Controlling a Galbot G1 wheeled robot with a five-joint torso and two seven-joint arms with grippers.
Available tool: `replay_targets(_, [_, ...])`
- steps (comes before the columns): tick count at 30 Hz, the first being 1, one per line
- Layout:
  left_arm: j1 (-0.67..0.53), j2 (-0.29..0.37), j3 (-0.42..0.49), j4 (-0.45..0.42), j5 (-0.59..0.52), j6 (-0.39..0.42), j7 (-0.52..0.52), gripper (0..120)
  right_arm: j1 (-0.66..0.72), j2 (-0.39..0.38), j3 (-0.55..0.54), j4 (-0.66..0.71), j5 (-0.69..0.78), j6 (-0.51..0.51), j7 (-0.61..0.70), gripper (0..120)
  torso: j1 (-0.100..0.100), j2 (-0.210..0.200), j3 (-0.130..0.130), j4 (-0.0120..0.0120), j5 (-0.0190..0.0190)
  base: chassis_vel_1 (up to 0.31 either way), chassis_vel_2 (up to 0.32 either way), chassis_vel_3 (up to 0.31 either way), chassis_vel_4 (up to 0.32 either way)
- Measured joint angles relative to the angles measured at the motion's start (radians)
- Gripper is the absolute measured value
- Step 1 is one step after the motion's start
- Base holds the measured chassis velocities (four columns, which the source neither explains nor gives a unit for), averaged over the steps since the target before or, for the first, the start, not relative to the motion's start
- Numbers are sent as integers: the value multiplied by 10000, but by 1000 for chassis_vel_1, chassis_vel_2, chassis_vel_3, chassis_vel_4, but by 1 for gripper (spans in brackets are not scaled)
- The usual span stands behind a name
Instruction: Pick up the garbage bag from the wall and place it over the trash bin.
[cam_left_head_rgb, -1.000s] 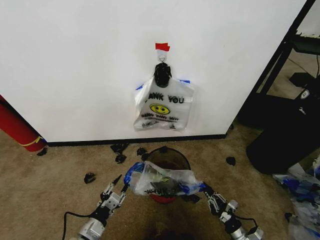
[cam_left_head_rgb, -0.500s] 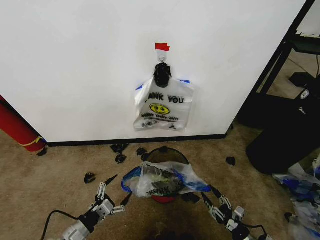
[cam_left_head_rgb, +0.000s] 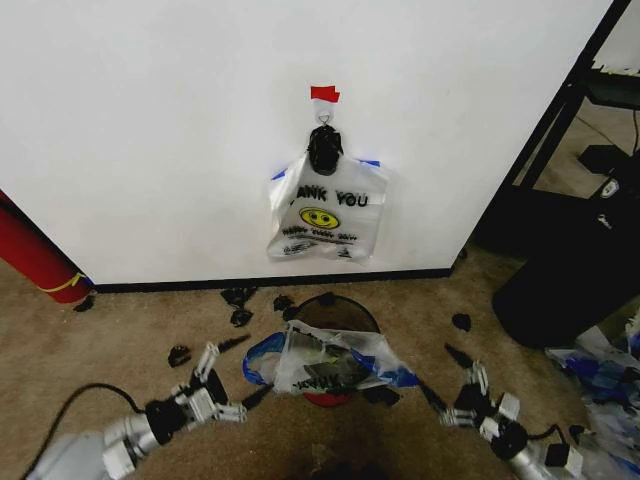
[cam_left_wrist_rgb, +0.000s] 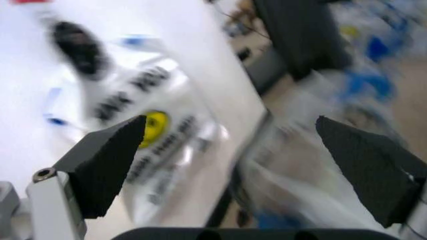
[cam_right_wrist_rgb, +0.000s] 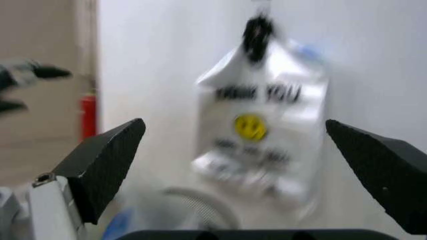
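The bag (cam_left_head_rgb: 325, 362) lies draped over the bin (cam_left_head_rgb: 338, 312); my left claw (cam_left_head_rgb: 228, 378) and right claw (cam_left_head_rgb: 455, 390) gape apart, empty, beside it.

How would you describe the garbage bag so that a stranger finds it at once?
Below the white wall, on the carpet, stands a black trash bin. The garbage bag lies over its front: clear, crinkly, with blue patches, like the smiley bag hanging above.

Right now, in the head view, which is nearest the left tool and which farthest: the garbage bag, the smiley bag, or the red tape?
1. The garbage bag, draped on the trash bin, just beside the left tool.
2. The smiley bag, hanging on the wall.
3. The red tape, above it.
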Motion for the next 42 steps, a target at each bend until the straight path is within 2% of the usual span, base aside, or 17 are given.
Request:
replay_targets(4, [-661, 613, 861, -860, -2357, 2123, -1326, 100, 653, 228, -488, 1230, -1884, -424, 3200, 100, 0, 0, 0, -4, -2, 0, 0, 0, 0])
replay_targets(5, [-873, 778, 1146, -959, -2868, 2669, -1673, 100, 854, 302, -621, 1600, -2278, -819, 3782, 100, 0, 0, 1, 17, 4, 0, 0, 0, 0])
replay_targets(6, [-873, 778, 1146, -959, -2868, 2669, -1673, 100, 854, 302, -621, 1600, -2278, -819, 3782, 100, 0, 0, 1, 17, 4, 0, 0, 0, 0])
replay_targets(8, [-1727, 1139, 1854, -829, -3550, 3539, -1969, 100, 941, 418, -717, 2175, -2794, -1236, 4414, 100, 0, 0, 0, 12, -4, 0, 0, 0, 0])
replay_targets(12, [-4246, 1716, 4036, 201, -4090, 4419, -2158, 100, 885, 552, -789, 2776, -3317, -1620, 4937, 100, 0, 0, 1, -1, -1, 0, 0, 0, 0])
replay_targets(13, [-4246, 1716, 4036, 201, -4090, 4419, -2158, 100, 885, 552, -789, 2776, -3317, -1620, 4937, 100, 0, 0, 1, -1, -1, 0, 0, 0, 0])
replay_targets(15, [-5866, 1743, 5451, 843, -4337, 4708, -2401, 100, 900, 615, -748, 2782, -3576, -1611, 5161, 100, 0, 0, 1, 0, -3, 0, 0, 0, 0])
replay_targets(19, [-8385, 1113, 7490, 2107, -4977, 5381, -2895, 100, 1027, 753, -553, 2732, -3938, -1622, 5690, 100, 1, -1, 1, 1, -2, 0, 0, 0, 0])
replay_targets(20, [-8385, 1113, 7490, 2107, -4977, 5381, -2895, 100, 1027, 753, -553, 2732, -3938, -1622, 5690, 100, 1, -1, 1, 1, -2, 0, 0, 0, 0])
replay_targets(23, [-9671, 613, 8705, 2563, -5172, 6478, -3480, 100, 1167, 860, -432, 2727, -4225, -1811, 6434, 100, 1, -1, 2, 0, 1, 0, 0, 0, 0])
replay_targets(26, [-10607, 231, 9768, 2623, -5419, 7788, -4289, 98, 1362, 1060, -459, 2871, -5160, -2599, 9221, 100, 1, -1, 0, 2, 5, 0, 0, 0, 0])
replay_targets(28, [-10751, 157, 9914, 2622, -5468, 8055, -4433, 98, 1379, 1080, -489, 2936, -5217, -2877, 9787, 100, 1, -1, 0, 2, 4, 0, 0, 0, 0])
replay_targets(31, [-11339, -201, 10528, 2653, -5677, 9155, -4968, 97, 1300, 1096, -524, 3150, -4993, -3642, 10797, 100, 1, -1, 0, 5, 4, 0, 0, 0, 0])
replay_targets(33, [-11794, -536, 10883, 2781, -5792, 10218, -5454, 98, 1159, 1131, -499, 3206, -4914, -3753, 10944, 100, 0, -1, 0, 1, 2, 0, 0, 0, 0])
replay_targets(34, [-11794, -536, 10883, 2781, -5792, 10218, -5454, 98, 1159, 1131, -499, 3206, -4914, -3753, 10944, 100, 0, -1, 0, 1, 2, 0, 0, 0, 0])
replay_targets(39, [-12754, -1165, 11546, 2881, -6378, 12285, -6930, 100, 958, 1201, -457, 3327, -4906, -3739, 10965, 100, 0, 0, 0, 3, 2, 0, 0, 0, 0])
replay_targets(42, [-13046, -1345, 11819, 3020, -6409, 12782, -7242, 100, 915, 1218, -458, 3331, -4925, -3721, 10961, 100, 0, 1, 0, 2, 4, 0, 0, 0, 0])
